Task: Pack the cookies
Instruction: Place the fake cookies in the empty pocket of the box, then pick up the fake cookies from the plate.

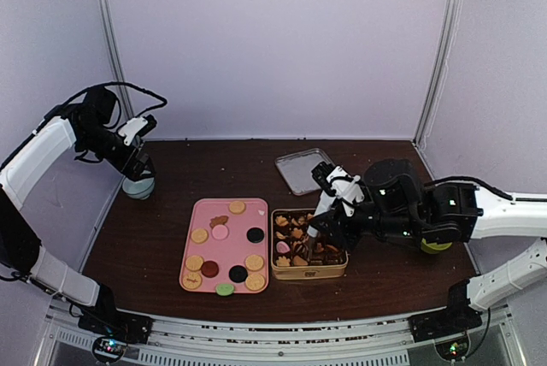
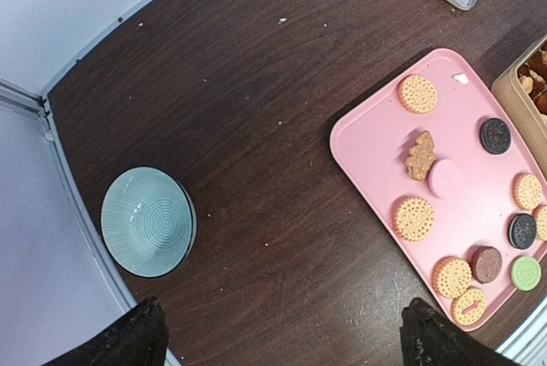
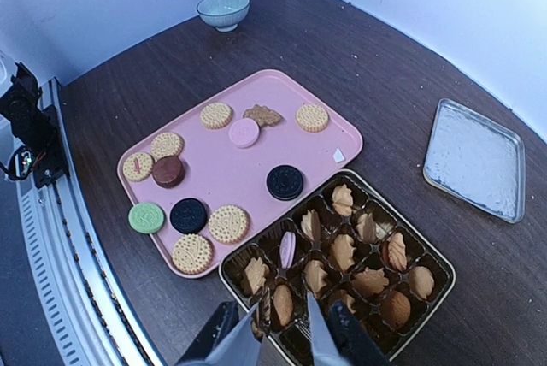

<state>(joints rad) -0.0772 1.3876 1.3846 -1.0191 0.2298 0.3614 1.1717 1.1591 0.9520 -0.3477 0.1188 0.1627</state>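
Gold tin (image 1: 309, 271) part-filled with cookies (image 3: 342, 252), pink tray (image 3: 218, 174) holding more

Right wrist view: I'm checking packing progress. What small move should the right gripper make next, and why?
Probably lift the right gripper straight up: its fingers stand apart beside a dark cookie on edge in the gold tin, seemingly placed, and more cookies wait on the pink tray.
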